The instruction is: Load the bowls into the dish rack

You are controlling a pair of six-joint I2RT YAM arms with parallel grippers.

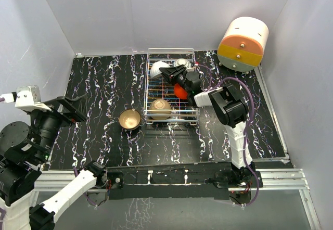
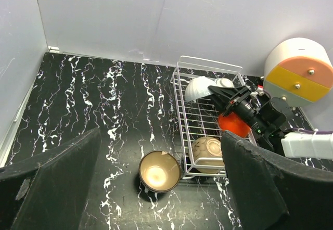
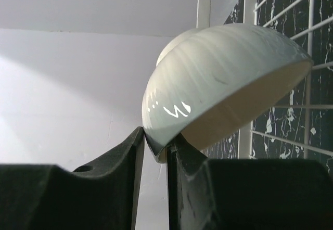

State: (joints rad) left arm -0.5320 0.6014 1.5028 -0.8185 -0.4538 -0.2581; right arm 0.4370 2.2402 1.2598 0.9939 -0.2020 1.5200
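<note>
The right jaws clamp the rim of the white bowl, tilted at the far end of the dish rack; the left jaws gape apart. The bowl looks glazed, light, slippery, chippable: a rim hold suits.

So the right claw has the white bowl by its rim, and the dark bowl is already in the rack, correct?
No: the top external view shows the dark bowl on the table, left of the dish rack. The rest holds.
</note>
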